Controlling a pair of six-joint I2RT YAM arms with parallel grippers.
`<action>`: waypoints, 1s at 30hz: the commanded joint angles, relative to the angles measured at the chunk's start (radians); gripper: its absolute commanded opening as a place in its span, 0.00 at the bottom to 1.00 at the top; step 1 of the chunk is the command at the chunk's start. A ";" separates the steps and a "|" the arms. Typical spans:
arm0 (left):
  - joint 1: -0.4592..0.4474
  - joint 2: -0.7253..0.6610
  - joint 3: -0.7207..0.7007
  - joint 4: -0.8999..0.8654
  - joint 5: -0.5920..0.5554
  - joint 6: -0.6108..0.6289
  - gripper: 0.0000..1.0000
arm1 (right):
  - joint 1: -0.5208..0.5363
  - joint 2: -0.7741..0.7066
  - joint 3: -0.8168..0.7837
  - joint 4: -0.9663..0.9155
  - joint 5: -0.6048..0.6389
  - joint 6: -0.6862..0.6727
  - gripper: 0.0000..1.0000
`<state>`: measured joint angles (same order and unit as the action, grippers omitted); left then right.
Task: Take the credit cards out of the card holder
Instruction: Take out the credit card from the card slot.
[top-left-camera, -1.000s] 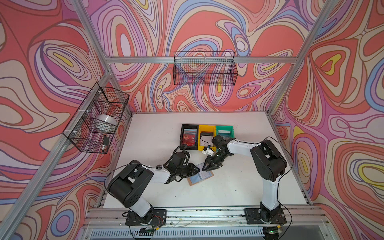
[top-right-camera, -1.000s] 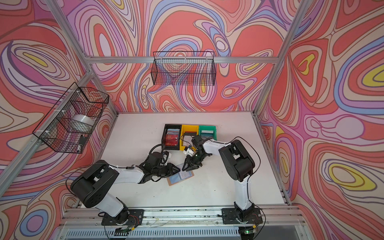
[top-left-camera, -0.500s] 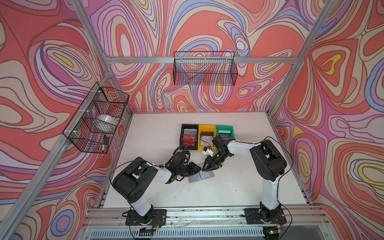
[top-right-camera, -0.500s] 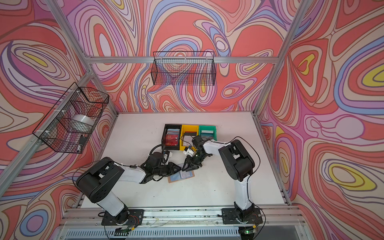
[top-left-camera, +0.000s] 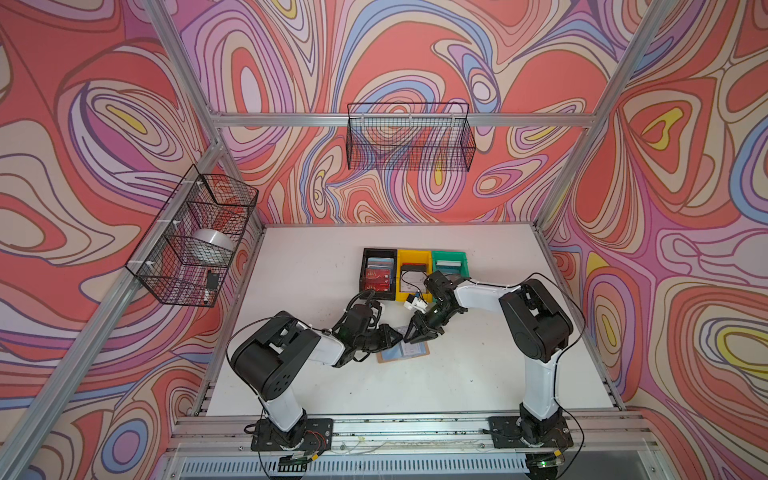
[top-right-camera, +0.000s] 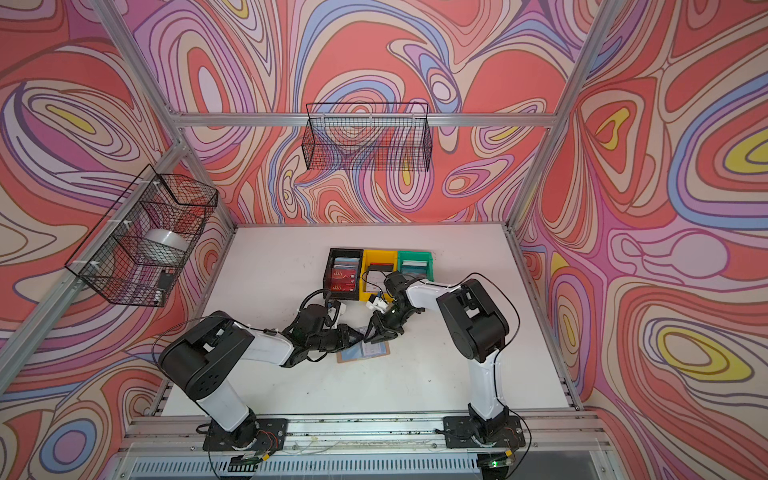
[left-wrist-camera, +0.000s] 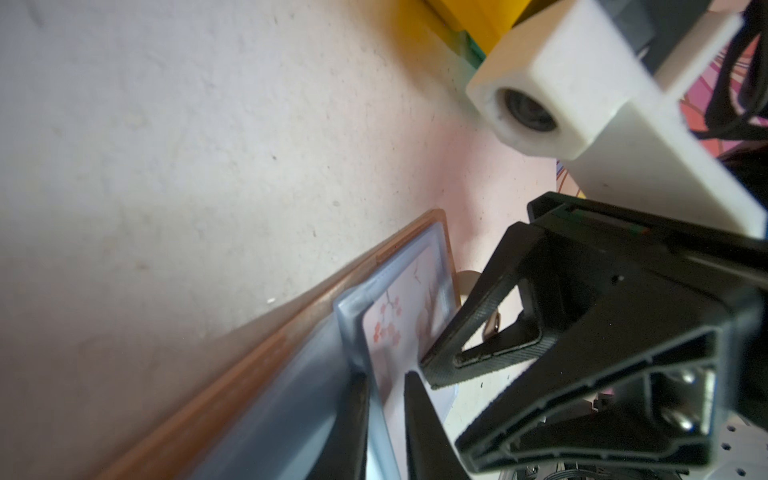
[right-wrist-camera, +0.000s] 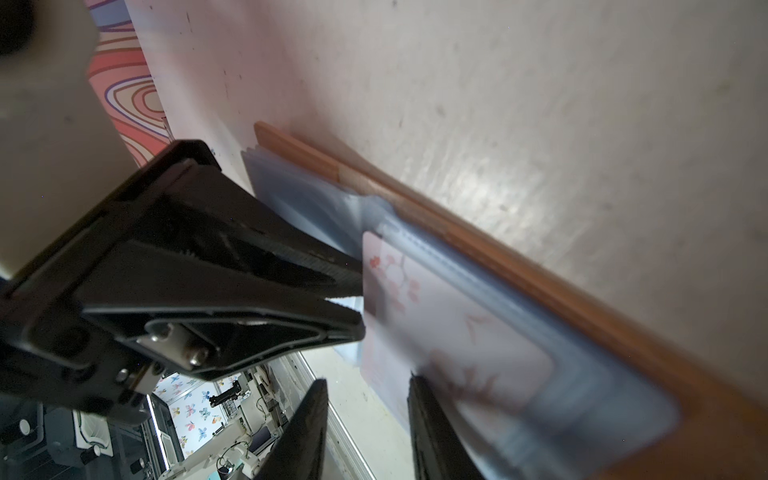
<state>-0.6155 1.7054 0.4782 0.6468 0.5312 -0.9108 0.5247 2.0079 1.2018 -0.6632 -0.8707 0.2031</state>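
Two claws over card holder (top-left-camera: 409, 351): left claw (left-wrist-camera: 386, 376) pinches credit card (left-wrist-camera: 388, 332); right claw (right-wrist-camera: 368, 380) spread.

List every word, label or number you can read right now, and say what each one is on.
"VIP": on the red card in the black bin, upside down in both top views.
Second red card, just in front of it: print too small to read.
Blossom card in the card holder: picture only, no lettering visible.
Cards in the yellow bin and green bin: marks too small to read.
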 joint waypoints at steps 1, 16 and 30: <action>-0.016 0.032 -0.007 -0.041 -0.015 0.013 0.17 | 0.000 0.051 -0.029 0.011 0.070 0.001 0.36; -0.016 0.034 -0.011 -0.034 -0.022 0.019 0.15 | -0.030 -0.022 -0.003 -0.043 0.096 -0.011 0.36; -0.018 0.034 -0.009 -0.027 -0.017 0.026 0.23 | -0.058 -0.010 -0.013 -0.055 0.118 -0.025 0.36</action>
<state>-0.6231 1.7107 0.4778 0.6632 0.5247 -0.9009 0.4759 1.9877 1.2003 -0.7101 -0.8276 0.1917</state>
